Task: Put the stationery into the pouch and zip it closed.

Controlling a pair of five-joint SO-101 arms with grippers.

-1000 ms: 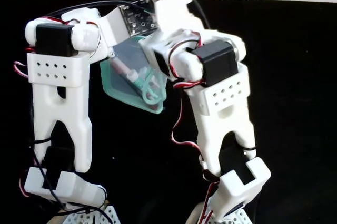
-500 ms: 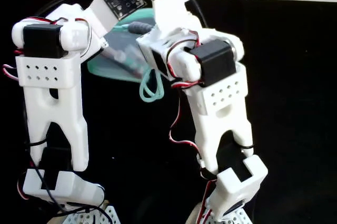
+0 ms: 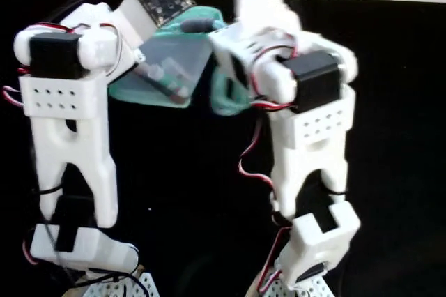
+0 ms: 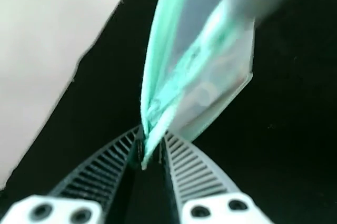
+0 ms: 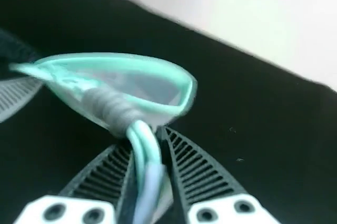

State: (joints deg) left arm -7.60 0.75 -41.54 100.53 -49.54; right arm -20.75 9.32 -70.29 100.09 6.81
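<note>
Pouch (image 3: 174,56) held aloft, stationery (image 3: 162,74) inside; left hand (image 4: 151,141) clamped on its edge as anchor; right hand (image 5: 147,139) clamped on pull cord (image 5: 141,153), likely to draw zip shut

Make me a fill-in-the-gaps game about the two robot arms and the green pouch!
1. The pouch is held by ___ grippers: the left gripper and the right gripper.
2. The stationery lies ___ the pouch.
3. The right gripper has its fingers ___ on the zipper cord.
4. The table under the arms is coloured ___.

Missing words: two; inside; shut; black.
</note>
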